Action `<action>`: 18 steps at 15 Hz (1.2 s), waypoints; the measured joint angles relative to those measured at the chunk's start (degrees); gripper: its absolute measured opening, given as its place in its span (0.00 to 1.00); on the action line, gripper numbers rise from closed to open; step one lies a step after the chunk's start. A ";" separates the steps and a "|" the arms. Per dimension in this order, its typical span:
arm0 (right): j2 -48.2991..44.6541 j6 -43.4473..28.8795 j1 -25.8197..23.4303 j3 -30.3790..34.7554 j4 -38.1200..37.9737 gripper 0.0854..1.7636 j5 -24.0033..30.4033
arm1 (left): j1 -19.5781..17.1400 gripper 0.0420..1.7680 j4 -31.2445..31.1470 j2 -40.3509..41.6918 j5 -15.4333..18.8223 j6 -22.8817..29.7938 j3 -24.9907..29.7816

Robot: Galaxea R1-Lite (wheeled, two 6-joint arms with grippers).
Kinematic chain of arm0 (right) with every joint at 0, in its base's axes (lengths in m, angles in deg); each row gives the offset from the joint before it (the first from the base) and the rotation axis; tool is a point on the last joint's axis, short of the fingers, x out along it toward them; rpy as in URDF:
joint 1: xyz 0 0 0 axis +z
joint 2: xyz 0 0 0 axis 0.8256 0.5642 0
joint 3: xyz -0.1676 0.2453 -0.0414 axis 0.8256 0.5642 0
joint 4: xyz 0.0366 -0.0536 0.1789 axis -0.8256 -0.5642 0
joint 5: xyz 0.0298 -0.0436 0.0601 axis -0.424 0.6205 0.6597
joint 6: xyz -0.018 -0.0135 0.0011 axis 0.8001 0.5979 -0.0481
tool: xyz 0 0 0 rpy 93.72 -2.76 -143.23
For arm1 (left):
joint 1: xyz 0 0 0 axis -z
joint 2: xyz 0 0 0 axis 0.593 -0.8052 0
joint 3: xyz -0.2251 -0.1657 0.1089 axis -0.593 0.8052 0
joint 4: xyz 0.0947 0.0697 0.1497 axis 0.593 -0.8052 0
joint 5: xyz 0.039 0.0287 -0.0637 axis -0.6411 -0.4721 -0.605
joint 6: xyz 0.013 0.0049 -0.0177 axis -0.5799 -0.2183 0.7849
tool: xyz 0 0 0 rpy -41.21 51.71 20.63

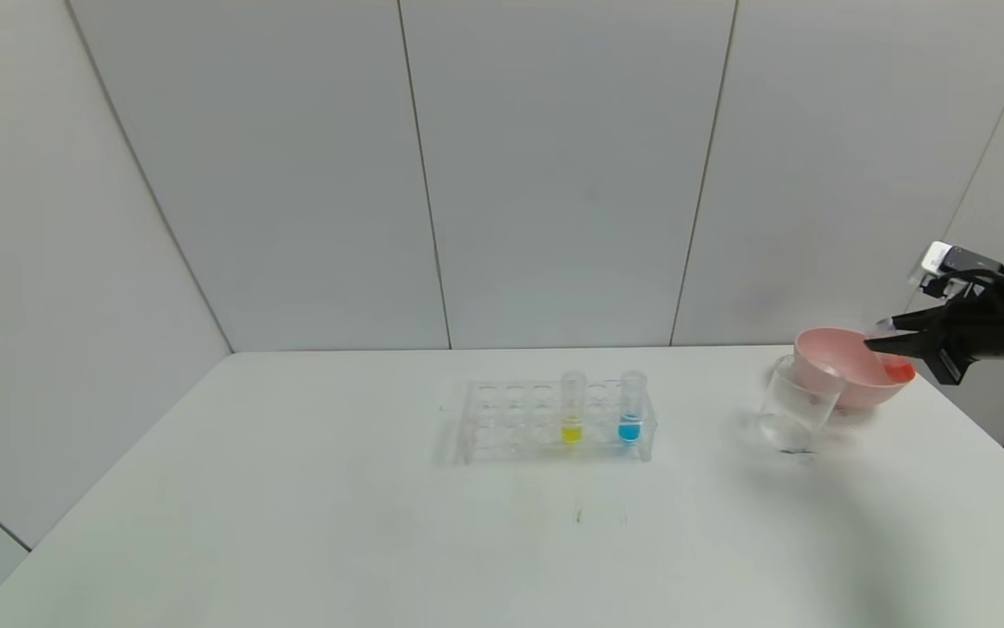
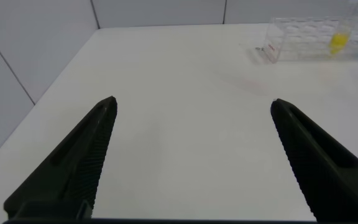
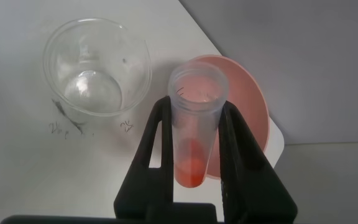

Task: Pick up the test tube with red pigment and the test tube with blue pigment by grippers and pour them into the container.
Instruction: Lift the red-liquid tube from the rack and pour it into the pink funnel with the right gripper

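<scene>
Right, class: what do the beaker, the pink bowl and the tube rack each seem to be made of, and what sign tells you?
Beaker: clear glass or hard plastic, glossy; the table shows through it, and which of the two is unclear.
Pink bowl: probably plastic, opaque with a smooth, even, soft-sheen surface.
Tube rack: likely clear acrylic, transparent with bright edges.

pink bowl partly behind right hand
</scene>
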 joint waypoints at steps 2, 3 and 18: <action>0.17 1.12 1.24 -4.17 -5.64 0.24 -3.12 | 0.00 1.00 0.00 0.00 0.00 0.00 0.00; 0.26 2.26 1.79 -6.29 -9.36 0.24 -4.71 | 0.00 1.00 0.00 0.00 0.00 0.00 0.00; 4.83 10.07 8.27 -29.88 -41.18 0.24 -21.96 | 0.00 1.00 0.00 0.00 0.00 0.00 0.00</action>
